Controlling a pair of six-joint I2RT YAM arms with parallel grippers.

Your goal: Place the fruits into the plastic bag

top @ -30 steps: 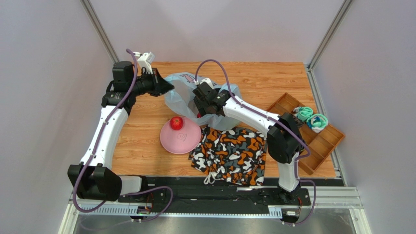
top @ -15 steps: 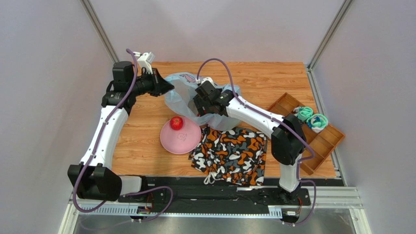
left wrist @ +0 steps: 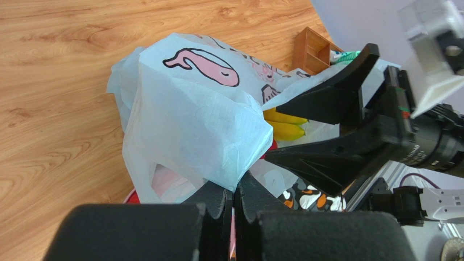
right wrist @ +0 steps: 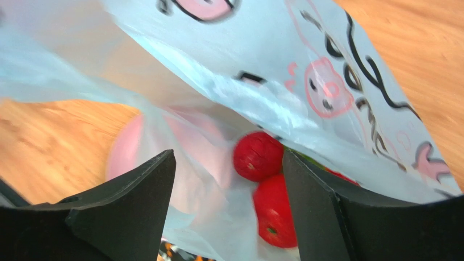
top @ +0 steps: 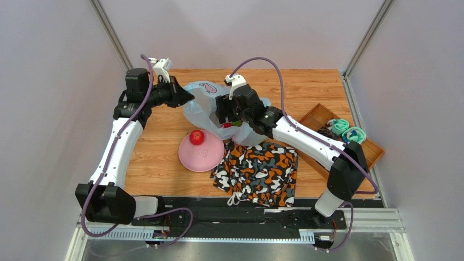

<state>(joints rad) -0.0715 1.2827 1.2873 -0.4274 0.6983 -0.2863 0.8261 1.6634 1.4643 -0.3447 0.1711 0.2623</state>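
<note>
Pinches plastic bag (left wrist: 190, 114) rim in left gripper (left wrist: 234, 201), fingers pressed together. Holds right gripper (right wrist: 227, 163) spread, empty, at bag mouth, facing two red fruits (right wrist: 258, 156) and near bananas (left wrist: 283, 126). Shows one apple (top: 196, 137) on pink plate (top: 209, 159).

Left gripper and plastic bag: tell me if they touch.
Touching. The left wrist view shows the left gripper pinching a fold of the light-blue plastic bag between its closed tips.

The left claw (top: 185, 98) meets the left edge of the light-blue plastic bag (top: 200, 110) towards the far side of the table (top: 158, 157), and the right claw (top: 224, 113) hangs over the bag's mouth. One red fruit (top: 197, 137) sits on the pink plate (top: 206, 157), beside the camouflage cloth (top: 256, 171).
</note>
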